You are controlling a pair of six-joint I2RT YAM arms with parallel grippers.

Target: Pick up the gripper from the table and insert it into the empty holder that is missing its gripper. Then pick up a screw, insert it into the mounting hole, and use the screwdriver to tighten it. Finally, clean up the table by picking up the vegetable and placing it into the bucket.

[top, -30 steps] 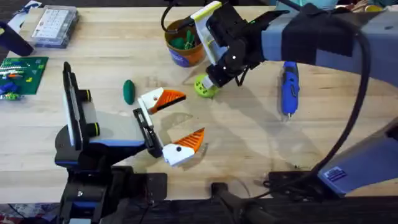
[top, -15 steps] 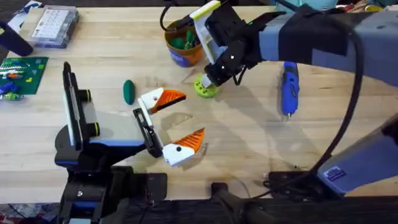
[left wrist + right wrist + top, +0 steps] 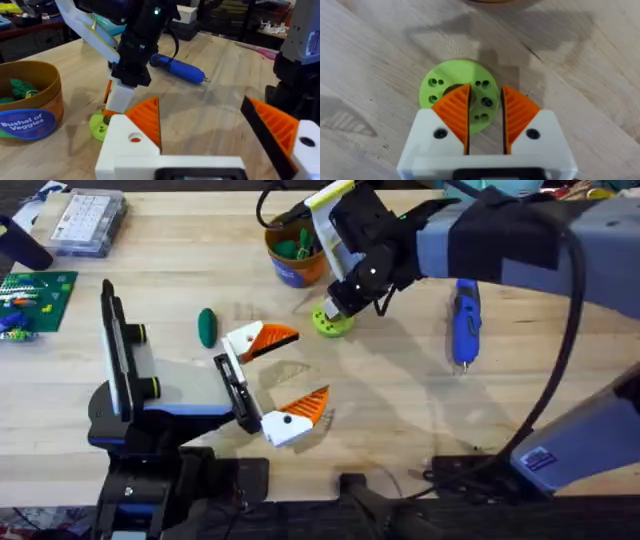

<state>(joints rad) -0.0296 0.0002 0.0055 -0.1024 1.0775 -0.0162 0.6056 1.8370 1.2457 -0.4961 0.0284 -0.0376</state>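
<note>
- On the far left of the wooden table (image 3: pixel 400 400) I saw a green circuit board (image 3: pixel 35 298) and a clear parts box (image 3: pixel 88 222); they lay well apart from the work, I think only stored there.
- My left gripper (image 3: pixel 275 380) was held above the table near the middle with its fingers wide open and nothing between them. I judged it was parked, to leave room for the other arm.
- A dark green oval piece (image 3: pixel 207 326) lay just beside it.
- The bucket (image 3: pixel 292 252) stood at the far side, with green toys already inside.
- The lime-green disc with holes lay flat near the bucket. My right gripper (image 3: pixel 485 112) was directly above it, fingers narrowly open. I could not tell if they touched it; it was not lifted.
- The screwdriver (image 3: pixel 465 320) lay to the right, unused.
- Behind the table, the room showed dark shelves and clutter.
</note>
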